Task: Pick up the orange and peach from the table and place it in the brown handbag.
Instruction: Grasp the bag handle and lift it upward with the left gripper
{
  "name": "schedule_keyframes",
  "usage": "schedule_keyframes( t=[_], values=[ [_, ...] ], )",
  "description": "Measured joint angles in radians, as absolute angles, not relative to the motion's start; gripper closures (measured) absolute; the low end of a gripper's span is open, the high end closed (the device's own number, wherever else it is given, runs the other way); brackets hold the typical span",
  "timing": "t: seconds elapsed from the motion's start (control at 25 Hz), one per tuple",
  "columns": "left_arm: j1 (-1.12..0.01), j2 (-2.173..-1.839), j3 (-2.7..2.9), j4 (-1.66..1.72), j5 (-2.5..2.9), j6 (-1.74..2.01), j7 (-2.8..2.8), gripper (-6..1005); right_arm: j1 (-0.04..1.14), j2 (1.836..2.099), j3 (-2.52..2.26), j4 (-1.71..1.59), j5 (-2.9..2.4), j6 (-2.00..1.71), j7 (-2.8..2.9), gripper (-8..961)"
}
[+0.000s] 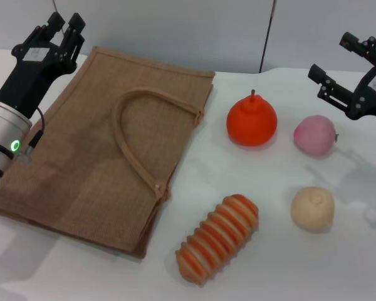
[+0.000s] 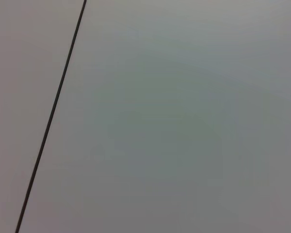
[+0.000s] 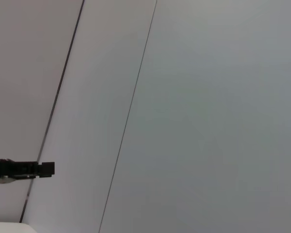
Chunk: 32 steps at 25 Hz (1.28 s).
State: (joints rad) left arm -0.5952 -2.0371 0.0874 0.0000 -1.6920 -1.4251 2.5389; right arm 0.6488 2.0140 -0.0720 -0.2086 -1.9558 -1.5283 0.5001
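The orange [image 1: 252,122], orange-red with a short stem, sits on the white table just right of the brown handbag [image 1: 94,157]. The handbag lies flat on the left, its loop handle on top. The pink peach [image 1: 314,135] rests to the right of the orange. My right gripper [image 1: 329,56] hovers open above and behind the peach, holding nothing. My left gripper [image 1: 66,21] is raised at the far left over the bag's back corner, open and empty. Both wrist views show mostly the wall.
A pale beige ball [image 1: 313,209] lies in front of the peach. An orange-and-cream ribbed oblong item [image 1: 218,238] lies near the front, beside the bag's corner. A grey panelled wall [image 1: 238,31] stands behind the table.
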Motion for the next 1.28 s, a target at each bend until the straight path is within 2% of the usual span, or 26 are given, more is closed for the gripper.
schedule_keyframes(
  t=[0.56, 1.28],
  values=[
    [-0.601, -2.031, 0.093, 0.005, -1.691, -1.394, 2.470, 575, 0.649, 2.014, -0.072, -0.209, -1.956, -1.522, 0.500, 186],
    [-0.622, -2.019, 0.118, 0.331, -1.335, -1.232, 1.660, 574, 0.642, 2.014, -0.072, -0.209, -1.956, -1.520, 0.500, 186]
  ],
)
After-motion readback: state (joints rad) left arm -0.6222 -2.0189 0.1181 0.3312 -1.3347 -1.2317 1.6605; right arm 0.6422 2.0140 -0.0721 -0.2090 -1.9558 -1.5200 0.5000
